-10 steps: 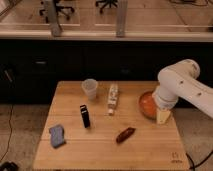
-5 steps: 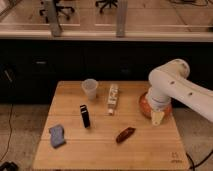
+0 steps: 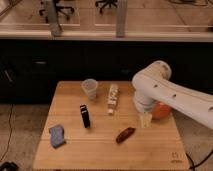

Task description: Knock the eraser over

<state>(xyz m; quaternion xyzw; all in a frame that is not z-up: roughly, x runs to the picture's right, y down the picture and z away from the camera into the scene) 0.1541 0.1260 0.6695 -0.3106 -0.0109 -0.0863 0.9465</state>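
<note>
Slim black rectangular eraser (image 3: 85,116) stands upright, left of centre on the pale wooden table (image 3: 150,155). Gripper (image 3: 145,120) hangs well to its right (open or closed, we cannot tell). We advise a sideways push, high on its body.

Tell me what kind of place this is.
Likely an office or lab: a wooden table before a glass partition, office chairs beyond. The gripper hangs over the table's right side, far from the eraser.

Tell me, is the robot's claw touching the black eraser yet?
Apart. The camera view shows the gripper over the right part of the table, with a wide stretch of bare wood between it and the upright eraser.
</note>
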